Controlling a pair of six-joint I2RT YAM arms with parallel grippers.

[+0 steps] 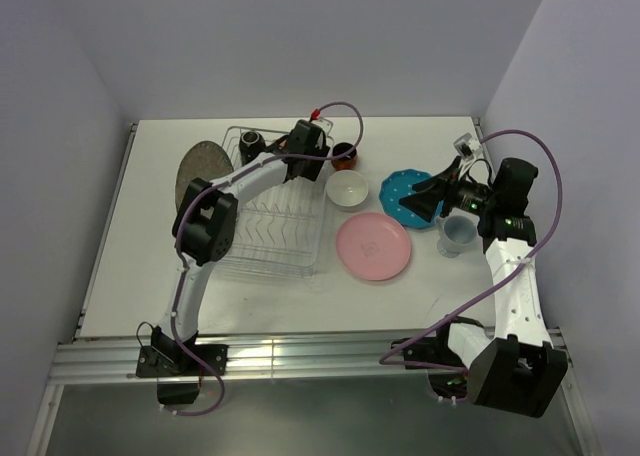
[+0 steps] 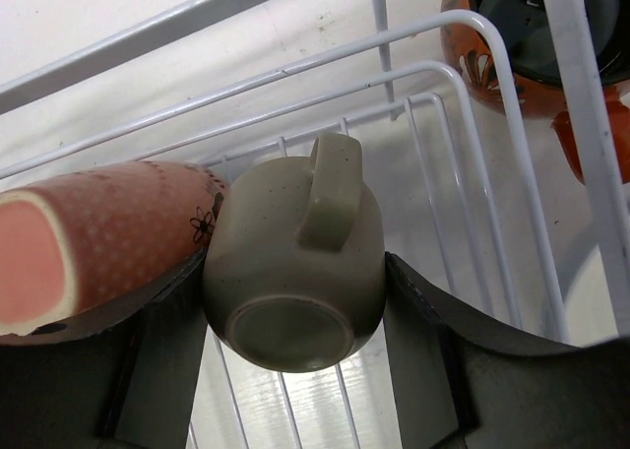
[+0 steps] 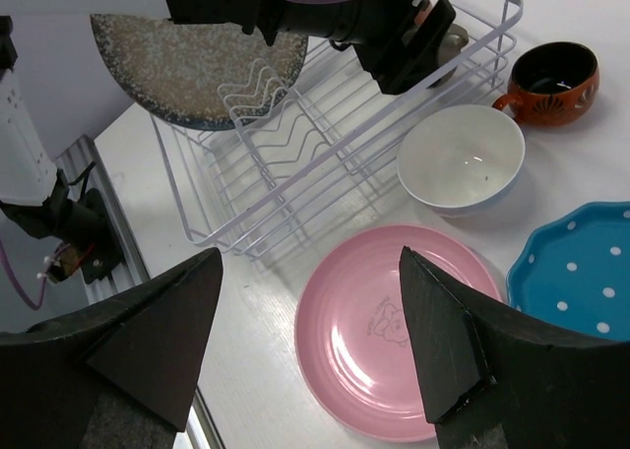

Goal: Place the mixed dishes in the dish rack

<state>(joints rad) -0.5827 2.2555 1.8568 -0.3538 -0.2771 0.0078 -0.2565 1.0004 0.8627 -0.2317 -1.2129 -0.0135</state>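
Note:
The wire dish rack point(image 1: 268, 221) holds a black mug point(image 1: 250, 143) at its far end, and a grey speckled plate point(image 1: 199, 166) stands at its far left. My left gripper point(image 1: 302, 142) is over the rack's far right corner, shut on a grey-beige mug point(image 2: 292, 262) held base towards the camera, beside a pink mug point(image 2: 98, 237) lying in the rack. My right gripper point(image 3: 310, 257) is open and empty above the teal dotted plate. The white bowl point(image 1: 347, 189), teal dotted plate point(image 1: 402, 194), dark-red mug point(image 1: 345, 156) and pale blue mug point(image 1: 455, 234) sit on the table.
The table point(image 1: 140, 266) is walled at the back and on both sides. A metal rail point(image 1: 300, 356) runs along its near edge. The dark-red mug point(image 2: 532, 35) stands just outside the rack's far right corner.

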